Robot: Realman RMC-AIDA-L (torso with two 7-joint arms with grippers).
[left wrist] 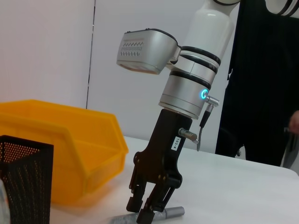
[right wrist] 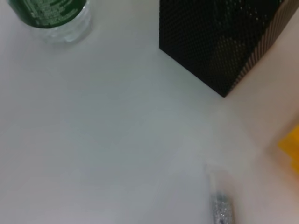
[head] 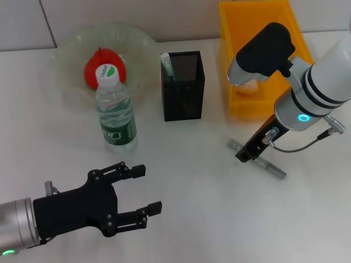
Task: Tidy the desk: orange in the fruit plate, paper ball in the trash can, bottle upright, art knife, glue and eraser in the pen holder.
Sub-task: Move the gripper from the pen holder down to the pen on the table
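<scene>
My right gripper [head: 242, 156] is down at the table, part open around the grey art knife [head: 272, 168], which lies flat in front of the yellow bin [head: 258, 16]. In the left wrist view its fingers [left wrist: 135, 204] straddle the knife [left wrist: 170, 213]. The knife's tip shows in the right wrist view [right wrist: 220, 211]. The black mesh pen holder [head: 184, 90] holds a white and green item [head: 166, 63]. The orange [head: 98, 63] lies in the glass fruit plate [head: 68, 55]. The bottle [head: 115, 112] stands upright. My left gripper [head: 143, 189] is open and empty at the front left.
A pale lump [head: 249, 87] lies in the yellow bin, partly hidden by my right arm. The bin [left wrist: 70, 140] and pen holder [left wrist: 23, 182] also show in the left wrist view, the bottle [right wrist: 51, 18] and holder [right wrist: 224, 42] in the right wrist view.
</scene>
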